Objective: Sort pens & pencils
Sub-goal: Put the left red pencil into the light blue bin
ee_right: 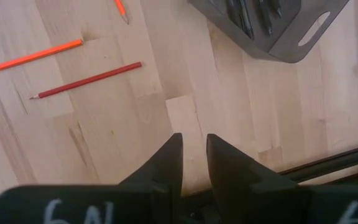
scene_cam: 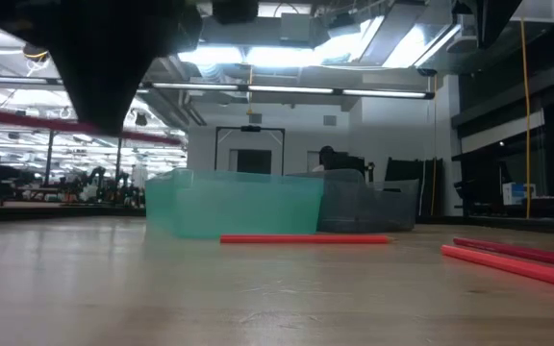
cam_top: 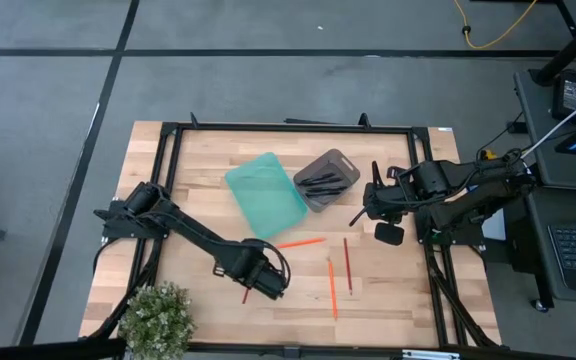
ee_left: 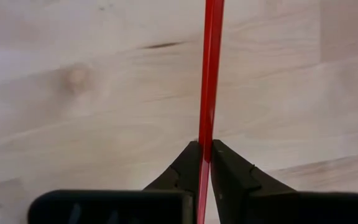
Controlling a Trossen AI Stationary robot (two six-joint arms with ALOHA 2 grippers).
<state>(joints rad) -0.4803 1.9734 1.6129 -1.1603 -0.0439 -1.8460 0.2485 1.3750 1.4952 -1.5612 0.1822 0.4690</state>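
The pens (cam_top: 320, 181) sit in the grey bin (cam_top: 340, 160), three pencils (cam_top: 332, 289) lie loose on the worktop (cam_top: 198, 165), the teal bin (cam_top: 264, 195) is empty, the left gripper (cam_top: 253, 290) pinches a fourth pencil (ee_left: 210, 81), and the right gripper (cam_top: 383, 218) idles with jaws slightly apart, holding nothing.

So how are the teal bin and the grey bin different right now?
The teal bin looks empty, while the grey bin holds the black pens. The teal bin is see-through green and larger; the grey bin is smoky dark and smaller. Both are rectangular, sit tilted side by side on the table, and neither holds a pencil yet.

Grey floor (cam_top: 268, 25), bright ceiling lights (scene_cam: 287, 56), doorway (scene_cam: 250, 149)
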